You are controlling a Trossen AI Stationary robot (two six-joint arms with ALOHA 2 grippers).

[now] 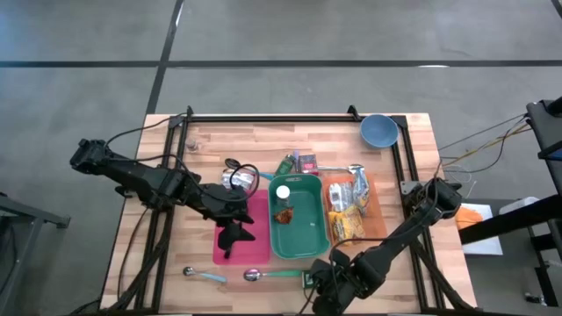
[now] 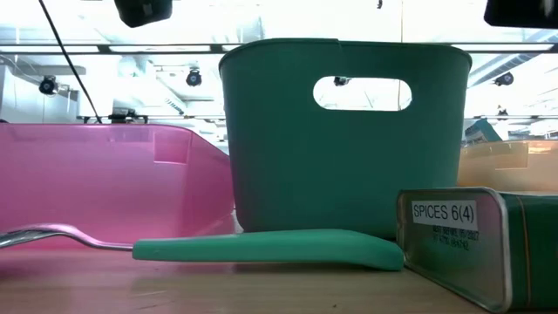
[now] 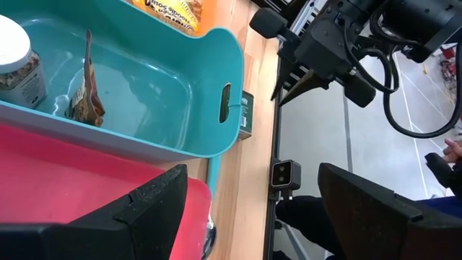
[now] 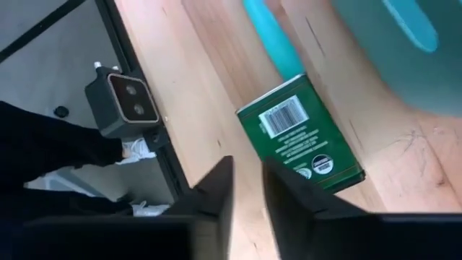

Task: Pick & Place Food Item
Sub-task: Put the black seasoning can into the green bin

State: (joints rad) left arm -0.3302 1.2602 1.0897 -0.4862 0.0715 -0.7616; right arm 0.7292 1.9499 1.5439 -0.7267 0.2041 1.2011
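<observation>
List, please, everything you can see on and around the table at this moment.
green bin: one, table centre, holding a white-lidded jar and a brown packet
pink tray: one, left of the bin
orange tray: one, right of the bin, holding snack packets
blue bowl: one, far right corner
green spice tin: one, near edge, by the bin
spoons: two, teal-handled, near edge
left gripper: fingers open, over the pink tray
right gripper: dark fingers close together, just off the tin
</observation>
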